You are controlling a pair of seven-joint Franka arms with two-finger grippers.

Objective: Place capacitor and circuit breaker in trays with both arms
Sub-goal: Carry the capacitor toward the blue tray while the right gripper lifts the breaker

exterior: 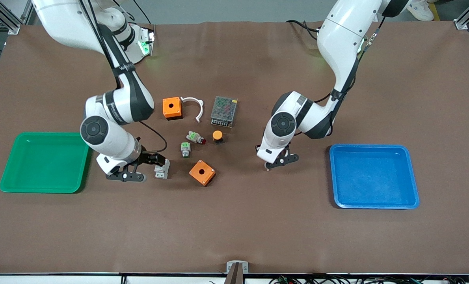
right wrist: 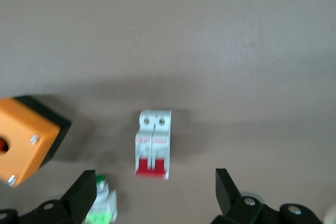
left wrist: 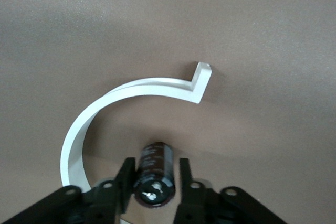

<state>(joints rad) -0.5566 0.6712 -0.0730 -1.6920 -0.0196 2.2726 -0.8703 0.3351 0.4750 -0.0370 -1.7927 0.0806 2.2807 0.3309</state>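
The capacitor (left wrist: 154,174), a small black cylinder with a silvery end, lies on the brown mat between the fingers of my left gripper (left wrist: 156,163). One finger touches it and the other stands a little off, so the jaws are open round it. In the front view my left gripper (exterior: 276,161) is low over the mat near the blue tray and hides the capacitor. The circuit breaker (exterior: 162,169), white-grey with red levers, lies on the mat well below my right gripper (exterior: 152,169). That gripper (right wrist: 154,181) is wide open, with the breaker (right wrist: 154,142) lying free.
A green tray (exterior: 41,190) lies at the right arm's end and a blue tray (exterior: 376,206) at the left arm's end. Between the arms are two orange boxes (exterior: 172,107) (exterior: 202,172), a white curved clip (exterior: 193,106), a grey power supply (exterior: 224,111), an orange-capped button (exterior: 217,136) and two green-topped parts (exterior: 185,150).
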